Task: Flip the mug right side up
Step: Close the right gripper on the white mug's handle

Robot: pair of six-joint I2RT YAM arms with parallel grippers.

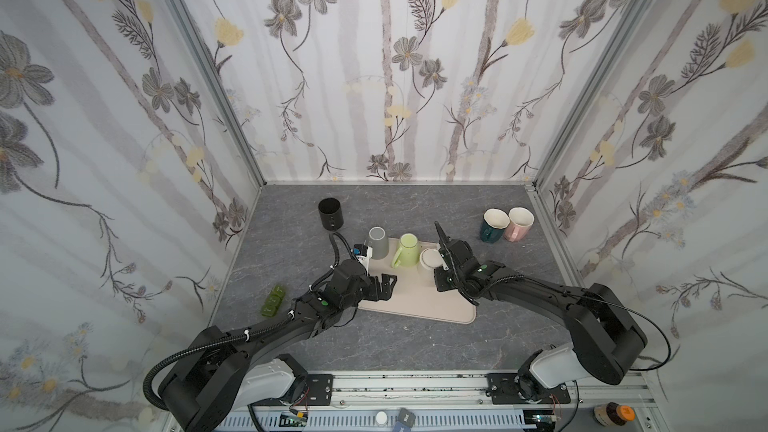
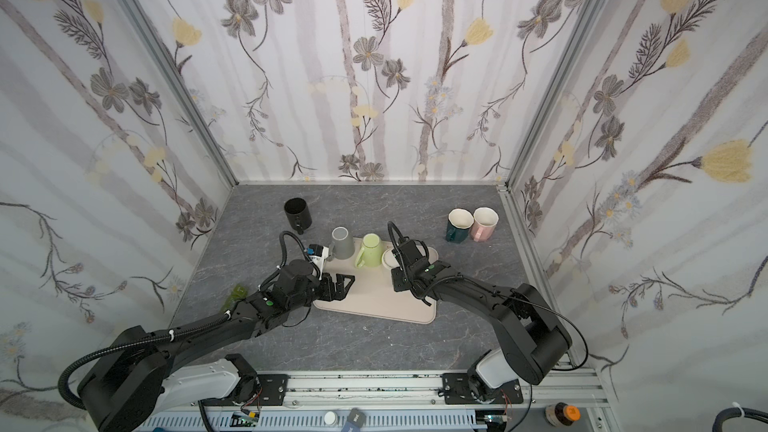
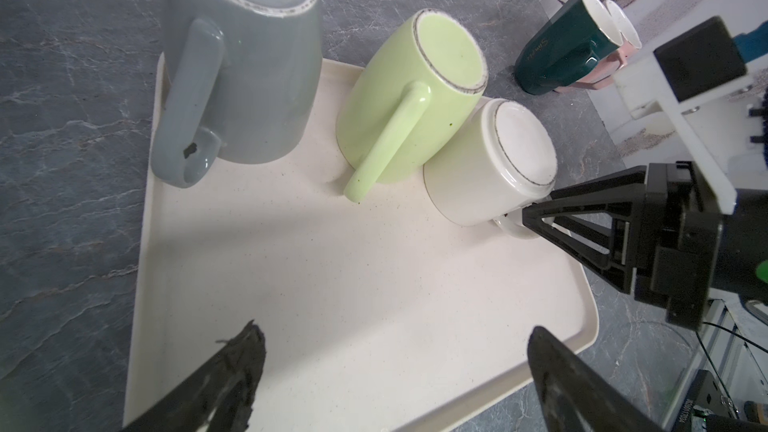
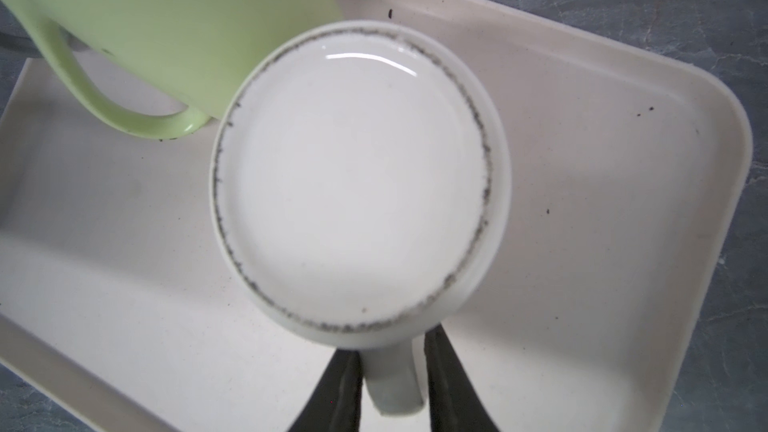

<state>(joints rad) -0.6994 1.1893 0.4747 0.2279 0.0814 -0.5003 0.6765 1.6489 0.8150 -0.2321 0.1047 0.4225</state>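
Observation:
Three mugs stand upside down on the beige tray (image 1: 436, 309) in both top views: a grey mug (image 1: 378, 243), a green mug (image 1: 407, 250) and a white mug (image 1: 430, 260) (image 4: 353, 184). My right gripper (image 4: 392, 351) straddles the white mug's handle (image 4: 392, 384). One finger touches the handle and a thin gap shows at the other. The mug rests on the tray. In the left wrist view the right gripper (image 3: 528, 220) meets the handle low on the white mug (image 3: 490, 168). My left gripper (image 1: 390, 282) (image 3: 397, 336) hangs wide open over the tray's bare near part, holding nothing.
A black cup (image 1: 331, 213) stands upright at the back left of the grey table. A dark teal mug (image 1: 492, 226) and a pink mug (image 1: 518, 224) stand upright together at the back right. A small green object (image 1: 273, 301) lies left of the left arm.

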